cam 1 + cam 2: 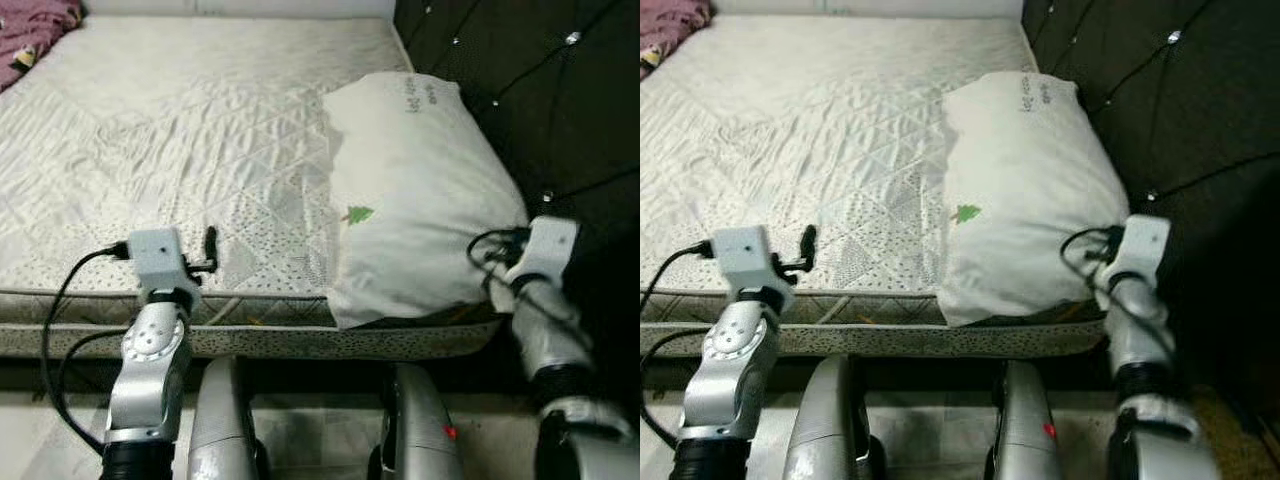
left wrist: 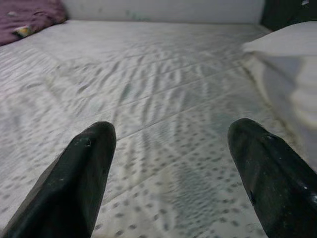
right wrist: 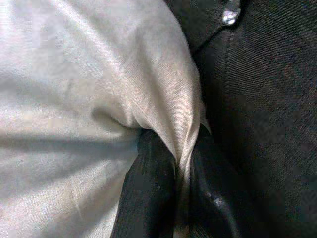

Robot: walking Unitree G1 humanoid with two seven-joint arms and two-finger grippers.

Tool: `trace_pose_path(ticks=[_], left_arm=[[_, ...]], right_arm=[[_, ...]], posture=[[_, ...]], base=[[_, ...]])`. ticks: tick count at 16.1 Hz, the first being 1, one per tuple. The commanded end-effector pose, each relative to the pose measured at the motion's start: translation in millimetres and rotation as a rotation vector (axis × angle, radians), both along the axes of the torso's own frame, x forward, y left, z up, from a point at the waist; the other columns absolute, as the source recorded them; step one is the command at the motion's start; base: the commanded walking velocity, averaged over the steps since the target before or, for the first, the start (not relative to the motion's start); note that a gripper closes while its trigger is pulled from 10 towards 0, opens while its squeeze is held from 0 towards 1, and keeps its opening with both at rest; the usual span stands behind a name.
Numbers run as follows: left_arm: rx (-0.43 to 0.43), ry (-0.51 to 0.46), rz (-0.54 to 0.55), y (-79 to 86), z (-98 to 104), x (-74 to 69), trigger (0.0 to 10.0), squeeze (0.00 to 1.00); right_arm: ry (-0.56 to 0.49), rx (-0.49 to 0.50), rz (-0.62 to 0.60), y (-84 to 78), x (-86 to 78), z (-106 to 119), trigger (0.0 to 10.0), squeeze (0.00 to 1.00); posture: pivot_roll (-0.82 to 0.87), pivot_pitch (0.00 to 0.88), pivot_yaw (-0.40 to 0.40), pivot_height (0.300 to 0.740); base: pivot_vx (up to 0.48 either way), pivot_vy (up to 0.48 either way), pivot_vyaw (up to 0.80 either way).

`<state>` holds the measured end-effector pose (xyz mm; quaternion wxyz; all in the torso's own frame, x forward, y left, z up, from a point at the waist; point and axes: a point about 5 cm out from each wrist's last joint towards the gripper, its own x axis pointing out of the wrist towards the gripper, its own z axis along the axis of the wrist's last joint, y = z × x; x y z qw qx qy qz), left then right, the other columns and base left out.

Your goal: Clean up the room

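A white pillow [image 1: 415, 190] with a small green tree mark lies on the right side of the bare quilted mattress [image 1: 180, 130], against the dark headboard. My right gripper [image 3: 181, 193] is shut on the pillow's [image 3: 84, 89] near right corner, with a fold of white cloth pinched between the black fingers [image 3: 148, 193]. The right wrist [image 1: 540, 250] sits at that corner by the headboard. My left gripper [image 2: 171, 163] is open, its fingers [image 2: 79, 173] spread low over the mattress near its front edge, left of the pillow [image 2: 292, 64].
A black tufted headboard [image 1: 540, 90] with shiny studs runs along the right side. A purple blanket [image 1: 35, 35] lies bunched at the mattress's far left corner. The mattress's front edge [image 1: 250, 335] is just ahead of my legs [image 1: 225, 420].
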<state>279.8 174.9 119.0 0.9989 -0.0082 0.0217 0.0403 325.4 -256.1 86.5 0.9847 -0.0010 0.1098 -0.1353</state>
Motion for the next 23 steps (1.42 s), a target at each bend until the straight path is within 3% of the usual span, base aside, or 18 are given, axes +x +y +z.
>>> trace_pose_path(ticks=[1,3,4,5,7,10,11,13,14,15,16,20,22,23], left_arm=[[0.011,0.004,-0.017,-2.2,-1.5,2.1,10.0,0.00],[0.018,-0.002,-0.035,-6.1,-1.3,4.7,10.0,0.00],[0.021,-0.006,-0.037,-6.2,-0.6,6.0,10.0,0.00],[0.024,-0.008,-0.037,-4.9,-0.7,6.9,10.0,0.00],[0.031,-0.012,-0.028,-3.4,-0.5,10.0,10.0,0.00],[0.036,-0.008,-0.008,-2.1,-2.9,7.5,10.0,0.00],[0.036,-0.002,-0.002,-2.3,-5.4,5.4,10.0,0.00],[0.032,-0.001,-0.004,-5.3,-6.6,4.5,10.0,0.00],[0.034,-0.007,-0.007,-6.7,-6.0,4.9,10.0,0.00],[0.005,-0.030,-0.028,-8.1,-4.8,5.5,10.0,0.00],[-0.014,-0.035,-0.032,-7.5,-4.3,5.6,10.0,0.00],[-0.004,-0.032,0.002,-3.5,-2.8,8.5,10.0,0.00],[-0.004,-0.032,0.004,-3.2,-3.3,8.1,10.0,0.00],[-0.075,-0.048,-0.053,-9.1,-2.8,4.6,10.0,0.00]], right_arm=[[0.006,0.021,0.048,14.8,-0.7,-7.4,0.0,0.00],[-0.024,0.018,0.023,13.0,3.2,-2.0,0.0,0.00],[-0.061,-0.002,-0.007,3.7,9.0,10.0,0.0,0.00],[-0.085,-0.020,-0.035,-6.9,13.9,22.3,0.0,0.00],[-0.158,-0.096,-0.156,-44.9,26.6,65.5,0.0,0.00],[-0.209,-0.122,-0.291,-78.1,23.9,94.2,0.0,0.00],[-0.214,-0.123,-0.310,-83.9,22.0,96.8,0.0,0.00],[-0.180,-0.112,-0.269,-75.6,22.5,83.1,0.0,0.00],[-0.144,-0.110,-0.227,-65.2,22.7,69.1,1.8,0.00],[-0.118,-0.094,-0.192,-54.0,21.7,55.5,9.0,0.00],[-0.103,-0.065,-0.154,-42.2,20.3,43.2,10.0,1.00],[-0.048,-0.037,-0.057,-5.9,12.1,9.3,10.0,1.00],[-0.053,-0.049,-0.062,-4.4,11.1,9.1,10.0,1.00],[-0.112,-0.063,-0.112,-9.6,12.6,22.5,10.0,1.00]], posture=[[-0.05,0.000,0.027,0.533],[-0.05,0.000,0.034,0.533],[-0.05,0.000,0.034,0.533],[-0.05,0.000,0.034,0.533],[-0.05,0.000,0.023,0.533],[-0.04,0.000,0.019,0.533],[-0.04,0.000,0.021,0.533],[-0.05,0.000,0.022,0.533],[-0.05,0.000,0.022,0.533],[-0.05,0.000,0.022,0.533],[-0.05,0.000,0.022,0.533],[-0.05,0.000,0.021,0.533],[-0.05,0.000,0.023,0.533],[-0.05,0.000,0.021,0.533]], base=[[0.000,0.000,0.00],[0.000,0.000,0.00],[0.000,0.000,0.00],[0.000,0.000,0.00],[0.000,0.000,0.00],[0.000,0.000,0.00],[0.000,0.000,0.00],[0.000,0.000,0.00],[0.000,0.000,0.00],[0.000,0.000,0.00],[0.000,0.000,0.00],[0.000,0.000,0.00],[0.000,0.000,0.00],[0.000,0.000,0.00]])
